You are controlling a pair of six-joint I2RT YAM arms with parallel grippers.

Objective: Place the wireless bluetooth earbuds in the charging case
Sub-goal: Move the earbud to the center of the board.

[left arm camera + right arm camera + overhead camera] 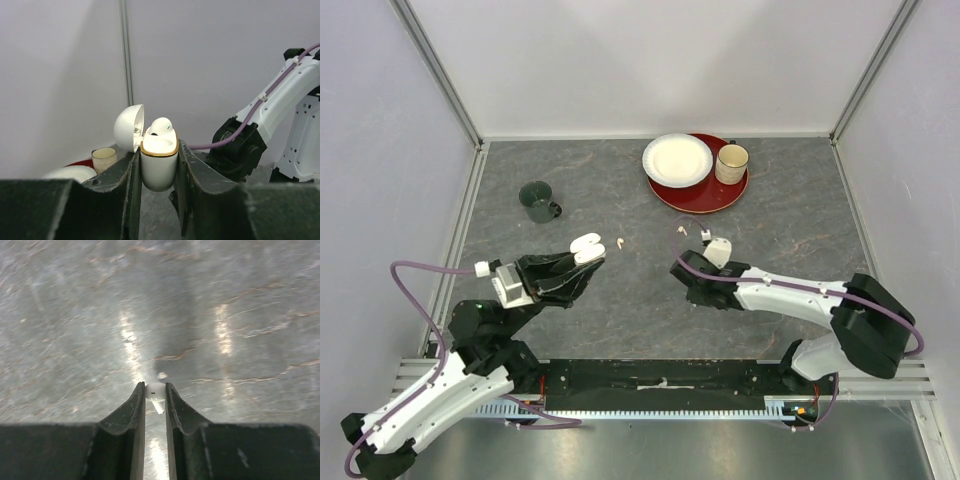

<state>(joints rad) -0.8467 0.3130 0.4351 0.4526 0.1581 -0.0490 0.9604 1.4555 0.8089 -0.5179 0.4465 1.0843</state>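
Top external view first: the left gripper (588, 250) sits out over the grey table (620, 330), left of centre, jaws clamped on the charging case (586, 246). On the left wrist cam the case (159, 167) stands upright between the two fingers (125, 175), lid flipped open to the left, and one seated earbud (161, 126) pokes up over the gold rim.

A loose earbud (620, 241) lies on the table just right of the case, apart from it.

The right gripper (155, 395) points down at the table with its jaws nearly together, pinching a held earbud (155, 391) by the round end, stem hanging toward the camera. There's a small pale blob (162, 375) just past it, too blurry for me to call. From above I see two white specks (680, 232) (705, 235) at that gripper's end; I can't tell which is the pinched one.

As for room, there's open table between the two grippers. The green mug (538, 200) is behind the left gripper, well apart. The red plate (710, 195) with the white bowl (677, 160) and beige mug (731, 163) sits near the back wall, behind the right gripper. Both grippers are well in from the side rails (460, 230).
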